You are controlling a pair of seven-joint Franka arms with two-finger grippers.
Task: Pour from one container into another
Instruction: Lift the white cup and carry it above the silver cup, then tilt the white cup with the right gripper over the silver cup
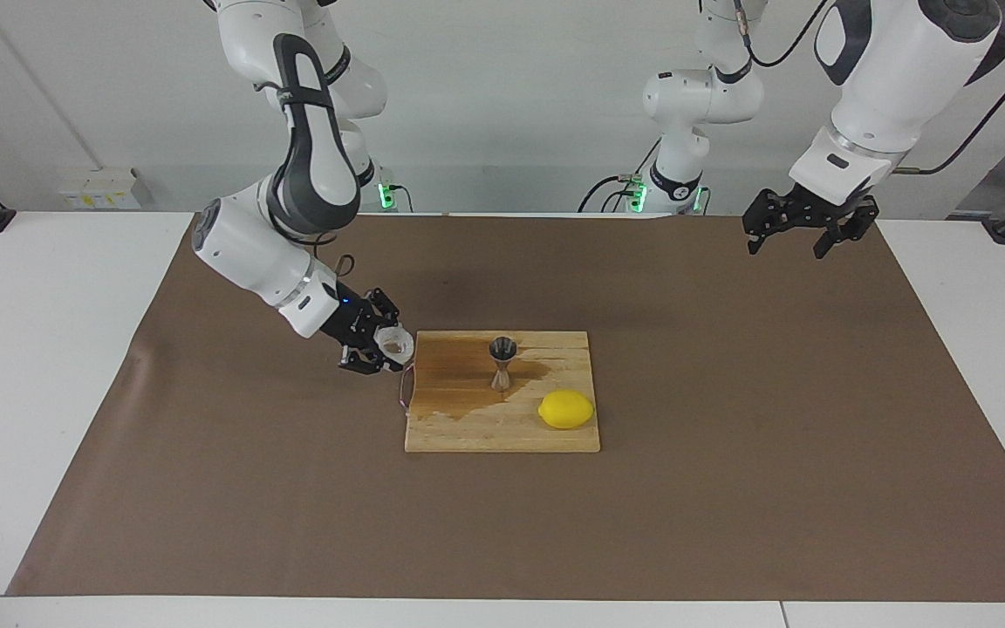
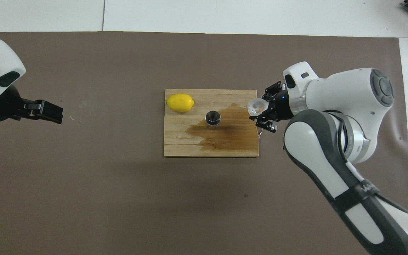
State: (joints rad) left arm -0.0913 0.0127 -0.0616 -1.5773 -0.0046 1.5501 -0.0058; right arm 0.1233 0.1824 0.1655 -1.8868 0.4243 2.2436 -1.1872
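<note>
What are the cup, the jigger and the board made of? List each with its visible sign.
Cup: seemingly thin translucent plastic; whitish, crinkled wall.
Jigger: apparently polished steel; shiny, mirror-like cones.
Board: wood, possibly bamboo; pale grain strips, a darker wet-looking stain.

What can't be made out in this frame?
- Cup contents: too small in both views, right gripper partly covers it.
- Jigger fill level: bowl dark in overhead view.
- Left gripper fingertips: overhead view shows only its black body.
</note>
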